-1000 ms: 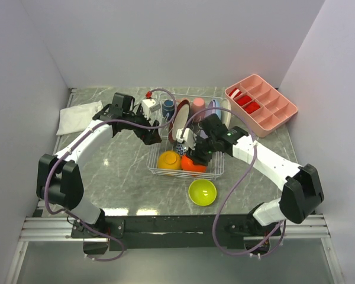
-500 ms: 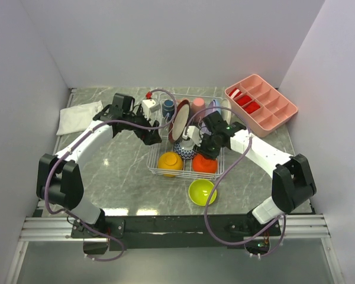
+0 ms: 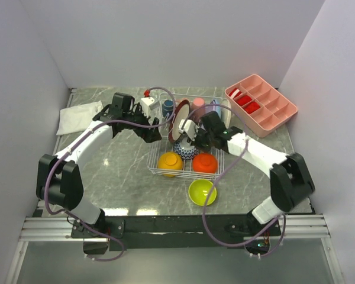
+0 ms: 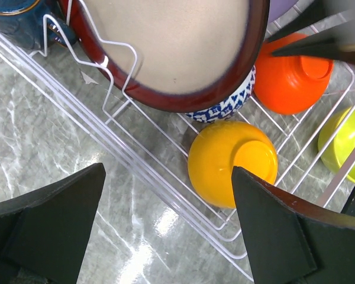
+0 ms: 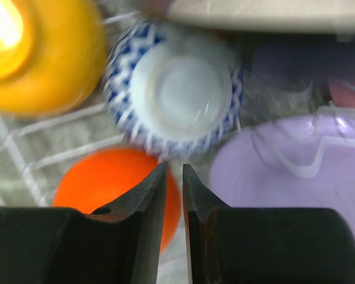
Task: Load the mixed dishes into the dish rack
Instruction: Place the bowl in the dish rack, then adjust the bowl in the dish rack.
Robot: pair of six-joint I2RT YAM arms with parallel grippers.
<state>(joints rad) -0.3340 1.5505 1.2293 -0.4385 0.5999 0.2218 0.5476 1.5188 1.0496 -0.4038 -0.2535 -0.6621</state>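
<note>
The white wire dish rack (image 3: 155, 170) holds an orange-yellow bowl (image 3: 169, 160), a red-orange bowl (image 3: 205, 162) and a blue-patterned bowl (image 3: 184, 149), all upside down. Behind them stand a dark-red-rimmed plate (image 3: 178, 118), a lavender plate (image 3: 213, 110), a navy cup (image 3: 168, 107) and a pink cup (image 3: 197, 106). A lime bowl (image 3: 202, 191) sits on the table in front of the rack. My left gripper (image 4: 165, 231) hangs wide open and empty over the rack's left rim, near the orange-yellow bowl (image 4: 234, 163). My right gripper (image 5: 174, 168) hovers above the patterned bowl (image 5: 180, 89) and red-orange bowl (image 5: 106, 177), its jaws nearly together with nothing between them.
A pink compartment tray (image 3: 261, 103) stands at the back right. A folded white cloth (image 3: 77, 117) lies at the back left. Walls close in the table on three sides.
My right gripper has let go of the red-orange bowl, which now rests in the rack's front right. It has drawn back toward the plates while its jaws narrowed. The left arm has stayed put.
</note>
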